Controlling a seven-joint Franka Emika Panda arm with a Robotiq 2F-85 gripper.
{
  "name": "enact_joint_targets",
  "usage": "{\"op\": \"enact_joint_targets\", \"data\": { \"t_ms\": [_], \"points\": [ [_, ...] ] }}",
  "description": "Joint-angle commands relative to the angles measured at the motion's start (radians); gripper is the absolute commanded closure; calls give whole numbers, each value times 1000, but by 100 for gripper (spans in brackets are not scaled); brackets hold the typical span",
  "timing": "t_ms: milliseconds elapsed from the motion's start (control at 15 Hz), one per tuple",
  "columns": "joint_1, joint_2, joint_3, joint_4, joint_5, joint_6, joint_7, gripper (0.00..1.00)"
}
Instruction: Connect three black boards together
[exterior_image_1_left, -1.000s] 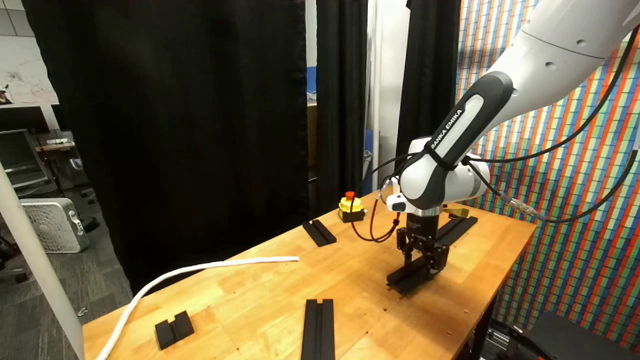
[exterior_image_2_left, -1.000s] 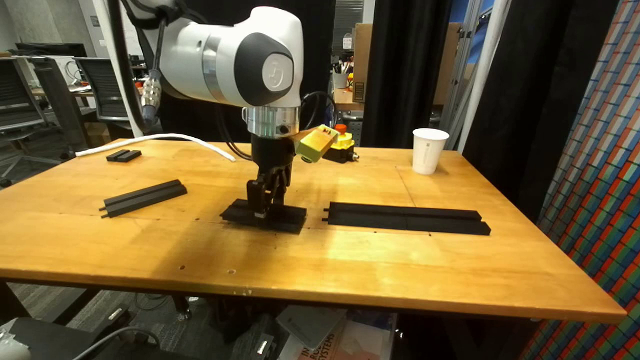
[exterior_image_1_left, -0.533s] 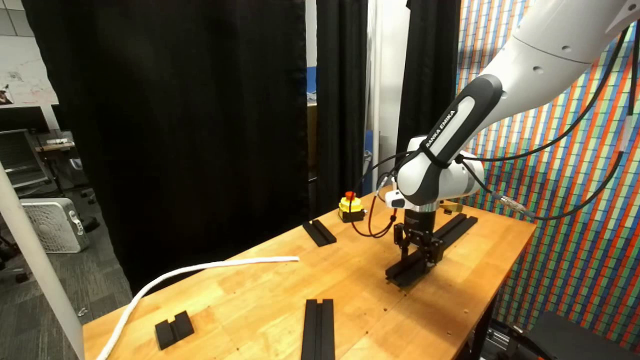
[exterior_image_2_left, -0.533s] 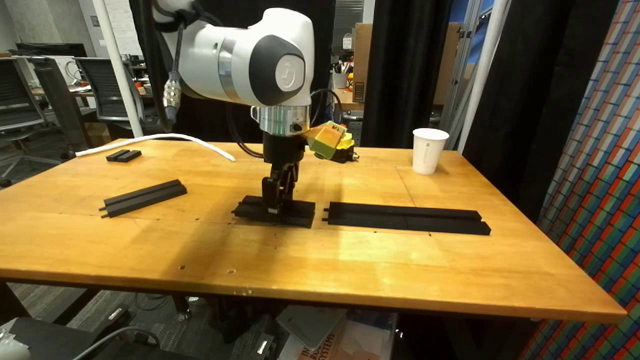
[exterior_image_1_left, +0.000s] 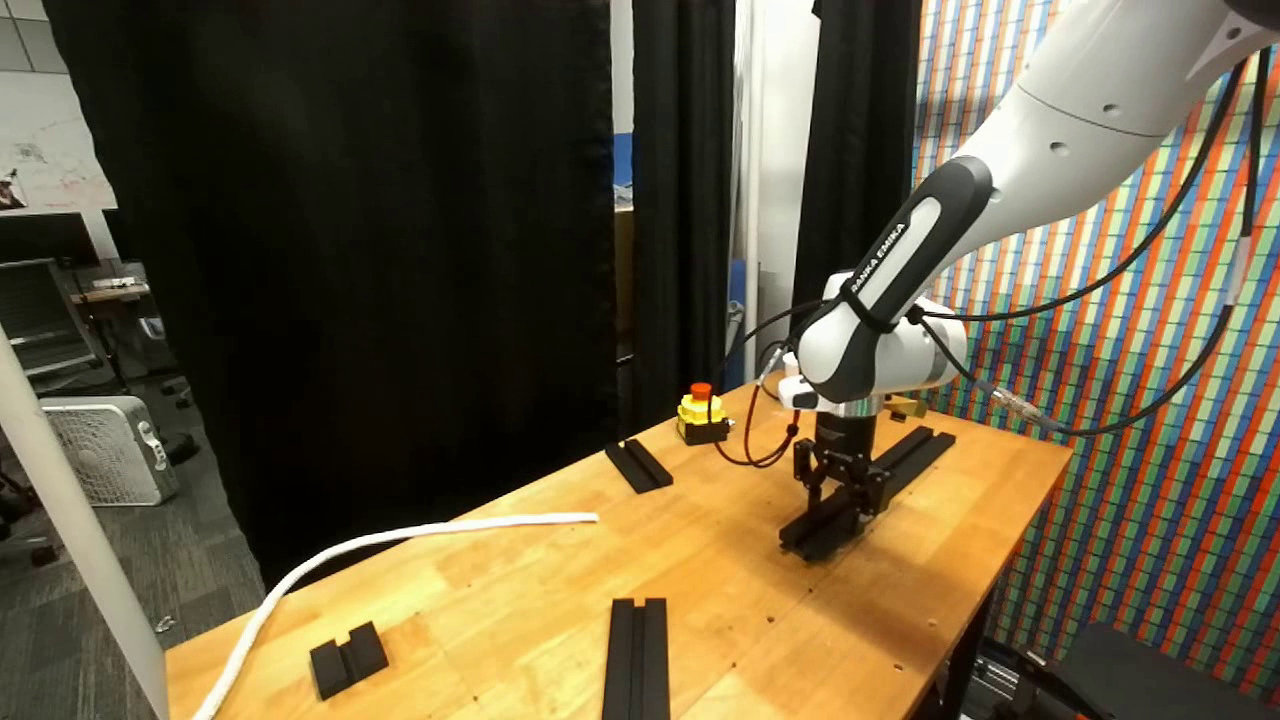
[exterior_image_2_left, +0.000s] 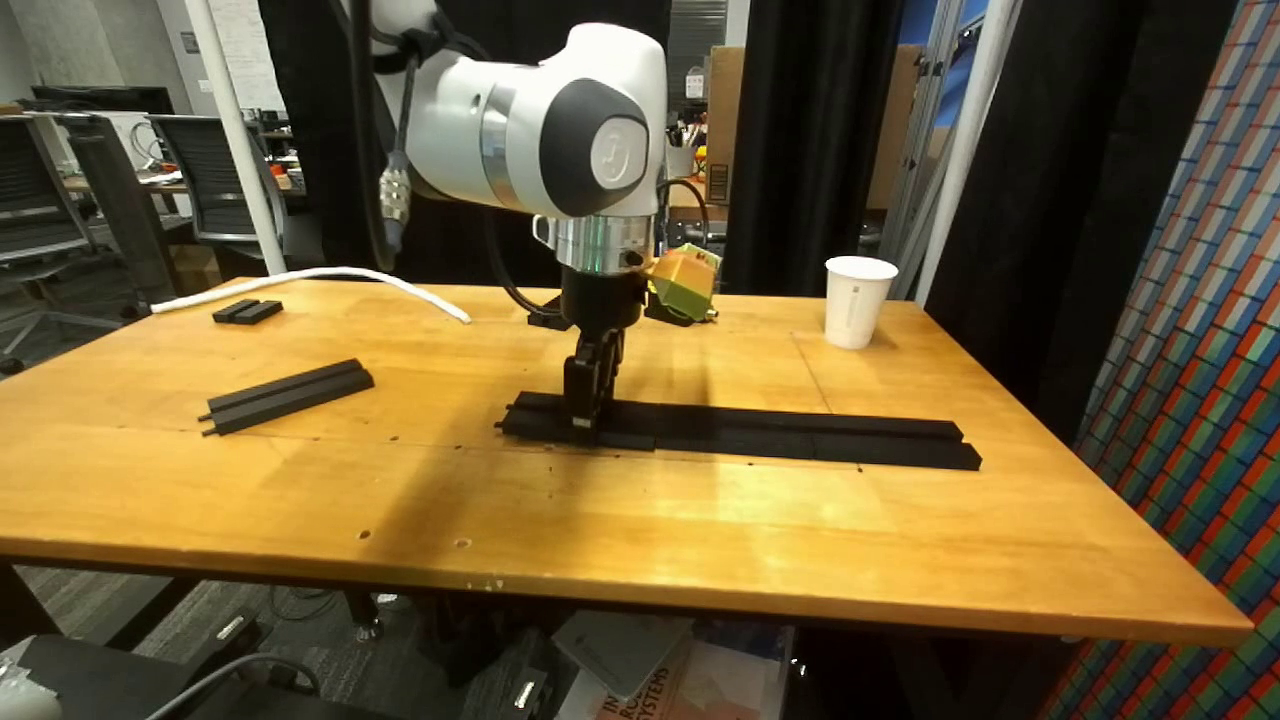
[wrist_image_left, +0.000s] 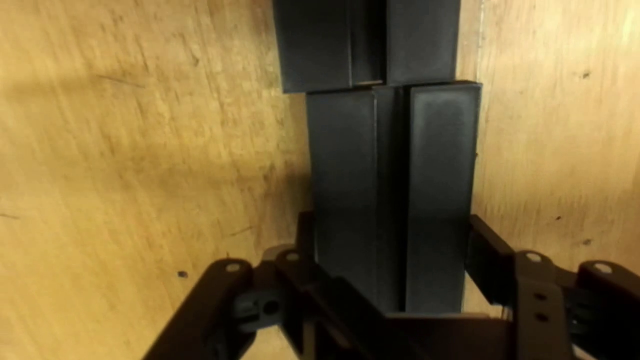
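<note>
We're holding the grooved black board (wrist_image_left: 344, 170) in the Robotiq gripper (wrist_image_left: 390, 235), clamped across its two long sides, low at the wooden table (exterior_image_2_left: 700, 545); can't tell contact. In the wrist view its inner end is sitting close up to the middle board (wrist_image_left: 315, 47), but with a sideways step: ours is lying further right, grooves not matching, a sliver of wood showing at the seam. The far board (exterior_image_2_left: 895, 453) is lying in line beyond the middle one. Pegs (exterior_image_2_left: 499, 425) are sticking out of our free end; any at the seam we're not seeing.

Risks, our judgement: pushing on that offset, we're likely missing the sockets and jamming or bending pegs. Pushing harder, we're probably shoving the middle board askew or parting the far seam, if nothing's bracing the row. Any skew in the grip could be wedging one peg early. Letting go now, we're maybe leaving a butt that only looks joined.
</note>
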Motion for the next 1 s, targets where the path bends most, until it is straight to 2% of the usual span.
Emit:
{"op": "enact_joint_targets", "data": {
  "t_ms": [0,933],
  "points": [
    [-20,13,9,28,28,10,-52,53],
    [-46,42,15,55,78,9,-93,53]
  ]
}}
